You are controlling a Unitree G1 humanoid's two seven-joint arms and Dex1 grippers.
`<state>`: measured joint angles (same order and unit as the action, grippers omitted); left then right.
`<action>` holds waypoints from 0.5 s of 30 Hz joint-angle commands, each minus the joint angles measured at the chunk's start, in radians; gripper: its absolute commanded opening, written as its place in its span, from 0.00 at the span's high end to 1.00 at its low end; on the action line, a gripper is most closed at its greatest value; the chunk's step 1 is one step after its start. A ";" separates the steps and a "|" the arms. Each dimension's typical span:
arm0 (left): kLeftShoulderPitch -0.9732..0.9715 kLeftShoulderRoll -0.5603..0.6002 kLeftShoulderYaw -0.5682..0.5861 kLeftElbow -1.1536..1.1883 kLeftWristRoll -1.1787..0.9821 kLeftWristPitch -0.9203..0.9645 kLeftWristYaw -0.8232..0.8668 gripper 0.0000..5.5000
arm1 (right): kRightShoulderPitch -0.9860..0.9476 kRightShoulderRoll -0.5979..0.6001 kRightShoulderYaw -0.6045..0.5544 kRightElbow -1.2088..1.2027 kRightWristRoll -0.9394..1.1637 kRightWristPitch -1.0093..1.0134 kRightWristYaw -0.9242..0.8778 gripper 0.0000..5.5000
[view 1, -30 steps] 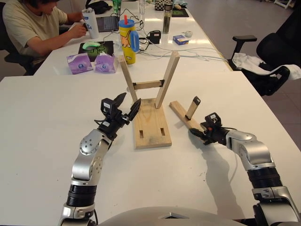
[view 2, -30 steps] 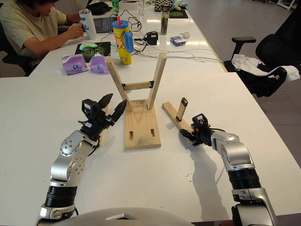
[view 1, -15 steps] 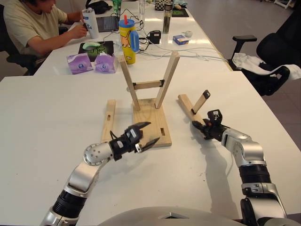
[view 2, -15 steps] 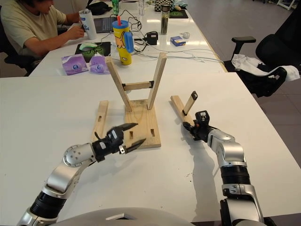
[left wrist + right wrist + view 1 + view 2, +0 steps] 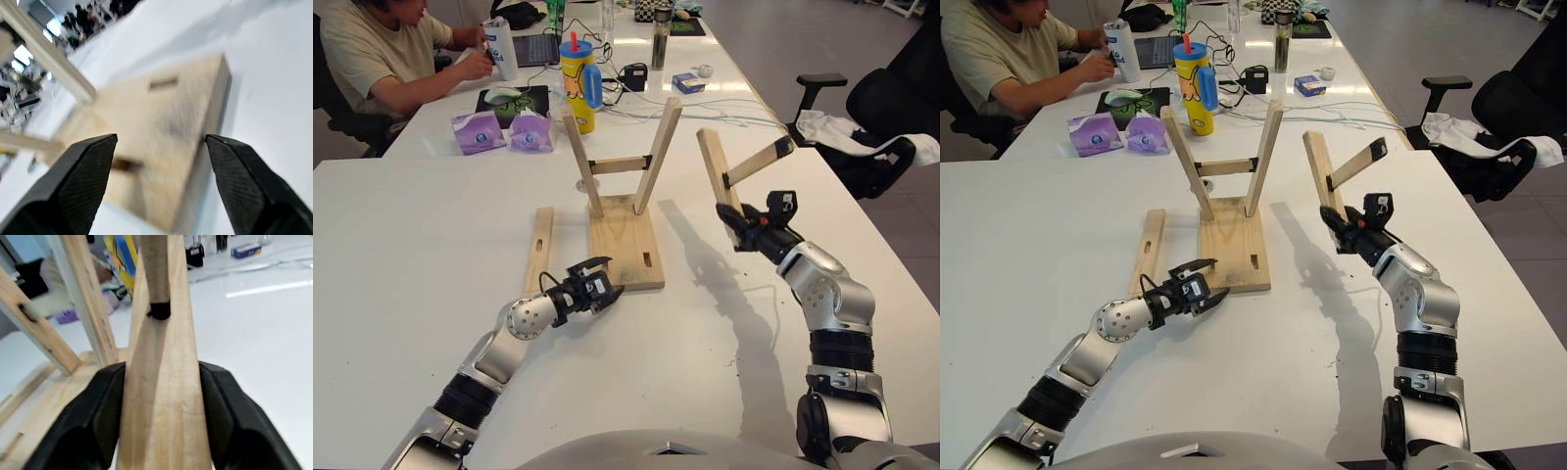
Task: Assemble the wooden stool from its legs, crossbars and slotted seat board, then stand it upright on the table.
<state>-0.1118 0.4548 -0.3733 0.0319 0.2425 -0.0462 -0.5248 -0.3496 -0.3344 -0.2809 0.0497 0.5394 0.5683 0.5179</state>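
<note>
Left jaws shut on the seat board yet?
No, the left jaws stand wide open in the left wrist view, with the seat board lying flat beyond them, ungripped.

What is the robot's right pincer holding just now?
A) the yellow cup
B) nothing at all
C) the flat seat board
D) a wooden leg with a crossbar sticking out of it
D: the right pincer is clamped on a wooden leg with a crossbar jutting from it, held tilted above the table.
</note>
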 commanded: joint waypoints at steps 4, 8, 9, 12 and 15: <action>-0.031 -0.137 0.273 -0.235 -0.648 0.308 -0.107 0.39 | -0.080 0.001 -0.038 -0.218 0.355 0.203 0.084 0.63; -0.112 -0.138 0.392 -0.283 -1.019 0.544 -0.147 0.31 | -0.086 -0.017 -0.003 -0.260 0.530 0.360 0.126 0.63; -0.130 -0.134 0.424 -0.282 -1.118 0.601 -0.149 0.28 | -0.087 -0.025 0.006 -0.250 0.557 0.390 0.147 0.63; -0.180 -0.113 0.504 -0.262 -1.374 0.744 -0.138 0.20 | -0.101 -0.032 0.022 -0.193 0.612 0.464 0.189 0.63; -0.237 -0.090 0.539 -0.226 -1.502 0.831 -0.132 0.15 | -0.108 -0.044 0.043 -0.175 0.656 0.527 0.233 0.63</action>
<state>-0.2521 0.3262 0.0920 -0.2043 -1.0628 0.6439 -0.6639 -0.3965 -0.3425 -0.2678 -0.1346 1.1082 1.0063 0.6837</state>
